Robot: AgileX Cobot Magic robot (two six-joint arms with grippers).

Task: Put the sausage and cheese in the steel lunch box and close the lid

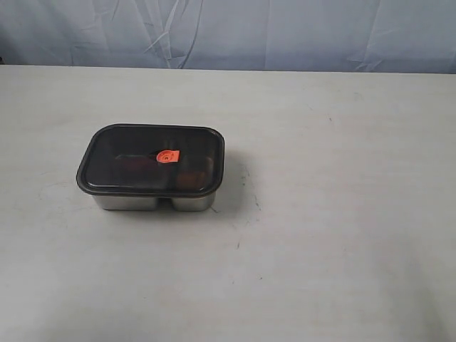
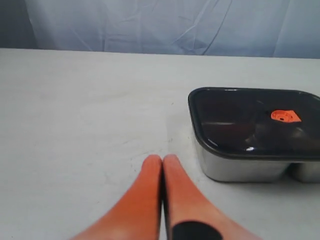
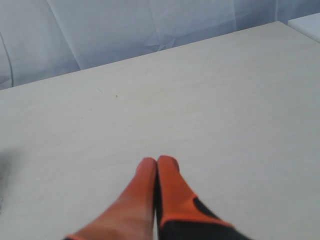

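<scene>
The steel lunch box (image 1: 153, 201) stands on the white table, left of centre, with the dark translucent lid (image 1: 135, 146) sitting flat on top and its orange valve tab (image 1: 167, 156) in the middle. A dim reddish shape shows through the lid; the sausage and cheese cannot be made out clearly. In the left wrist view the box (image 2: 240, 167) and lid (image 2: 235, 112) lie a little ahead and to one side of my left gripper (image 2: 162, 159), which is shut and empty. My right gripper (image 3: 157, 162) is shut over bare table, holding nothing. Neither gripper appears in the exterior view.
A wrinkled pale-blue cloth backdrop (image 1: 228, 32) hangs behind the table's far edge. The white table (image 1: 342, 214) stretches wide around the box. A table corner and a lighter surface (image 3: 307, 22) show in the right wrist view.
</scene>
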